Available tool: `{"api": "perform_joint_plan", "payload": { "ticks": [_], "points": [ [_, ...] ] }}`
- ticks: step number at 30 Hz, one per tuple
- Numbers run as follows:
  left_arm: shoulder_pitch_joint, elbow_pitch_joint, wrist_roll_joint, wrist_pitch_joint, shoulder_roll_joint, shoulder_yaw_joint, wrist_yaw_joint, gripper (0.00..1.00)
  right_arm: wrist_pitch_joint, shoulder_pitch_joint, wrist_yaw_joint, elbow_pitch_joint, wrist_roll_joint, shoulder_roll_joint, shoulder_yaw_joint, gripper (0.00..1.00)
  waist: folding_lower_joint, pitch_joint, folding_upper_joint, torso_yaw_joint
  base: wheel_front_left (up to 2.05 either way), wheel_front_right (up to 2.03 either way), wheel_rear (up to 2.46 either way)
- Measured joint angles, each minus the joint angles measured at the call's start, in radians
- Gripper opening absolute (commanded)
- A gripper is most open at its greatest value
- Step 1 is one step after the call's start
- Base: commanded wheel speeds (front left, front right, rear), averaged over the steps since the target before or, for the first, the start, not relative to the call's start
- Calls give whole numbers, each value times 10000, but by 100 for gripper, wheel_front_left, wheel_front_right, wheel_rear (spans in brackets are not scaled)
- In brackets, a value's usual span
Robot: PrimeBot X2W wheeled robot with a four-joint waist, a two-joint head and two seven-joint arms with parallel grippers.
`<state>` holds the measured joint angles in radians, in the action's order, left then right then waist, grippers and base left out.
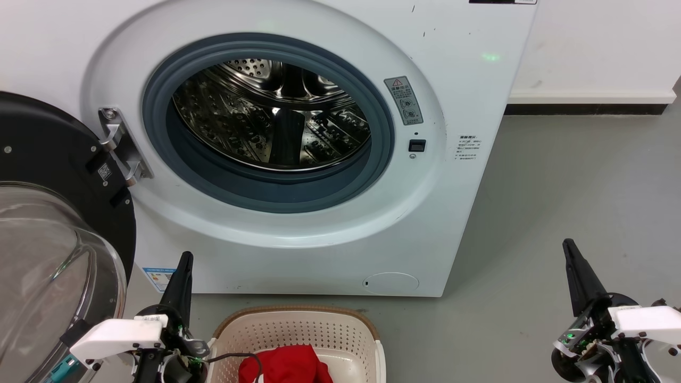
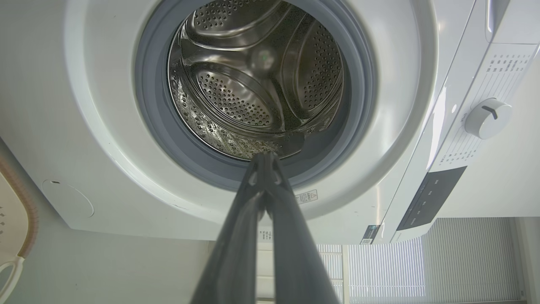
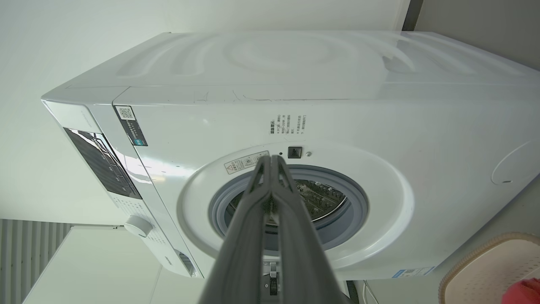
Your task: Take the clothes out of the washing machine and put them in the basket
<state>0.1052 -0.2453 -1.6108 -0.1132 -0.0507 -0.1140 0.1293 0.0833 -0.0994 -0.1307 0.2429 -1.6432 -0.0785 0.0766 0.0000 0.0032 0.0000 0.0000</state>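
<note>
Red clothes (image 1: 290,367) in basket (image 1: 319,334) — washing machine (image 1: 457,213) behind, door (image 1: 53,255) open

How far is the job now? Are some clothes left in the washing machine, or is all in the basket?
Done, it seems: the steel drum looks empty in the head and left wrist views, and the red garment lies in the basket. In hand: nothing; the left gripper and the right gripper are shut and empty. Left: no garment visible to fetch; the porthole door stands open.
</note>
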Motion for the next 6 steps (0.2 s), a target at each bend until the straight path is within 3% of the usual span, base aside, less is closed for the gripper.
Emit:
{"api": "perform_joint_plan", "payload": {
  "ticks": [6],
  "points": [
    [1,0,0,0,2,0,0,0,27,-1,0,2,2,17,27,0,0,0,0,0,0,0,0]
  ]
}}
